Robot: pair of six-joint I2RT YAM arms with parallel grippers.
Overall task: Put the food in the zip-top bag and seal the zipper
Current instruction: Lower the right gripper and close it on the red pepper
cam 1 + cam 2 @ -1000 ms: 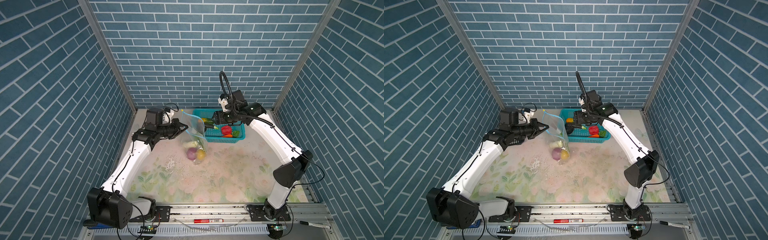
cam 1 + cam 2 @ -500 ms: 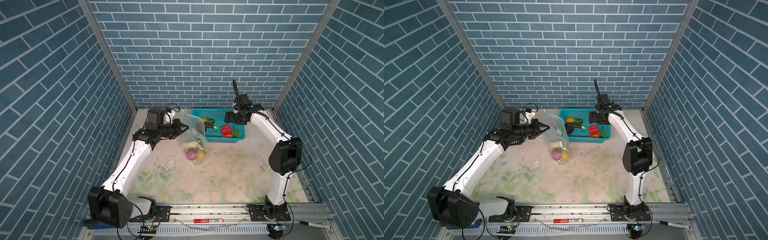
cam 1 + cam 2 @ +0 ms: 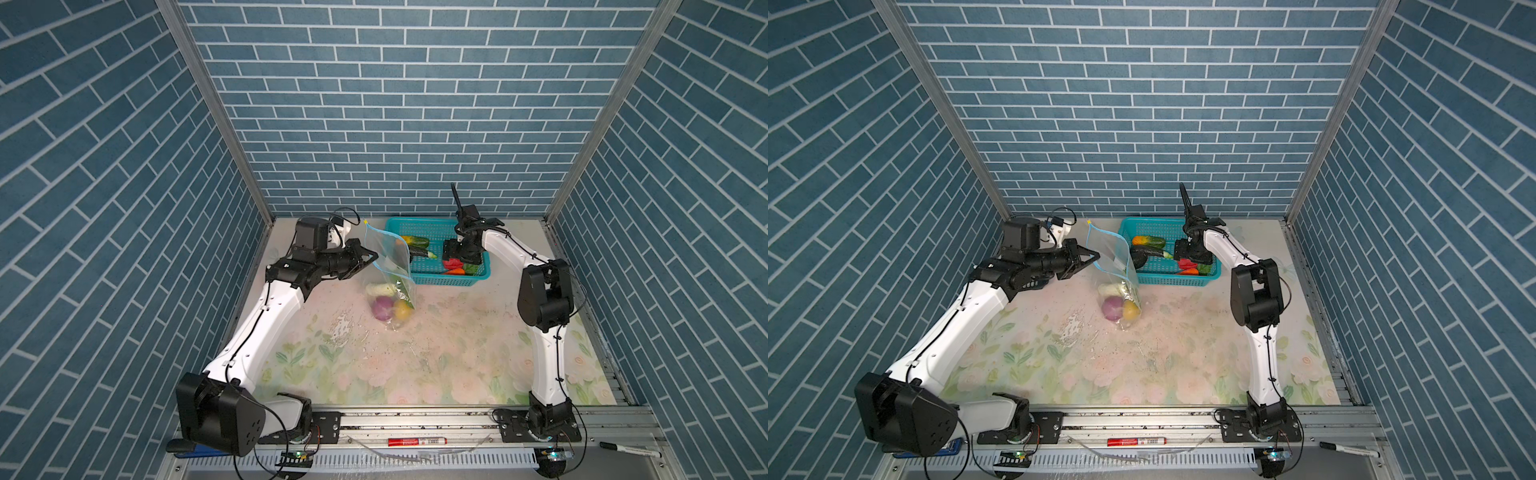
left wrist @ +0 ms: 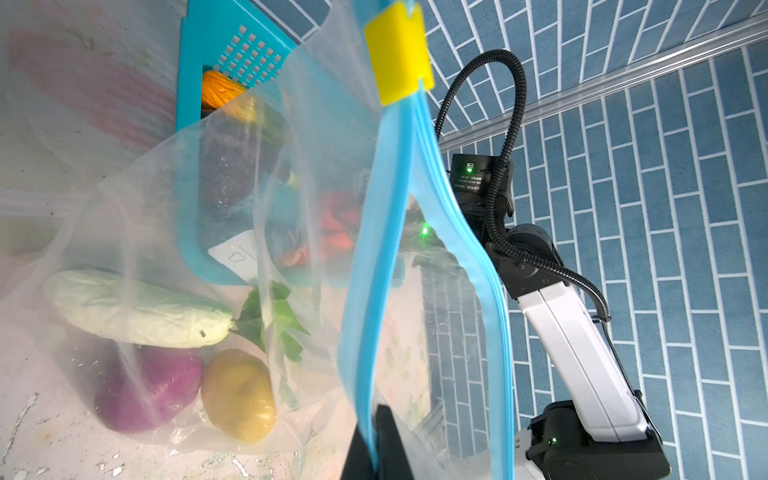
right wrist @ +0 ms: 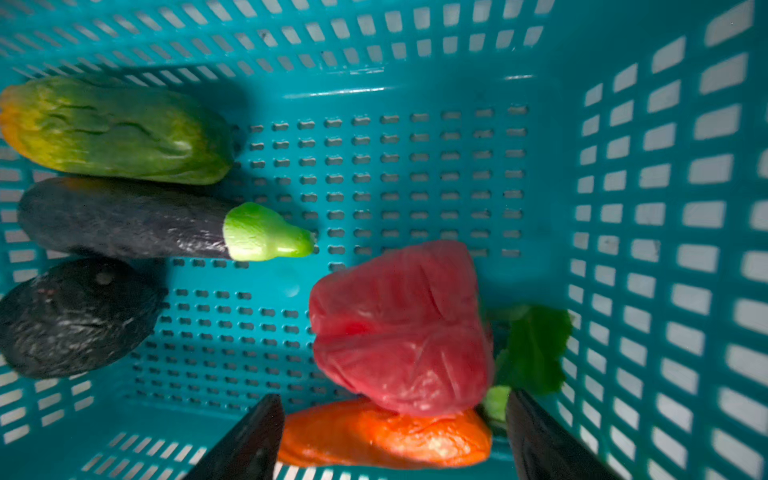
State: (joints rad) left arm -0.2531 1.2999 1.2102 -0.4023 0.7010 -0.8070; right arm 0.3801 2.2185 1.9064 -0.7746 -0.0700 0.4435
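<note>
- The right gripper [image 5: 392, 399] has lowered into the teal basket [image 3: 419, 224], fingers now spread wide. This looks like the start of the next pick.
- The orange carrot [image 5: 382, 436] lies between those fingers, ungripped, with the red piece [image 5: 399, 328] resting on it, at about 4 o'clock of the basket's centre in both top views.
- The left gripper [image 4: 374, 444] stays clamped on the zipper [image 4: 386, 249], holding the zip-top bag [image 3: 395, 253] open at the basket's 9 o'clock. The purple onion [image 3: 382, 308] and yellow fruit [image 3: 402, 309] sit inside.
</note>
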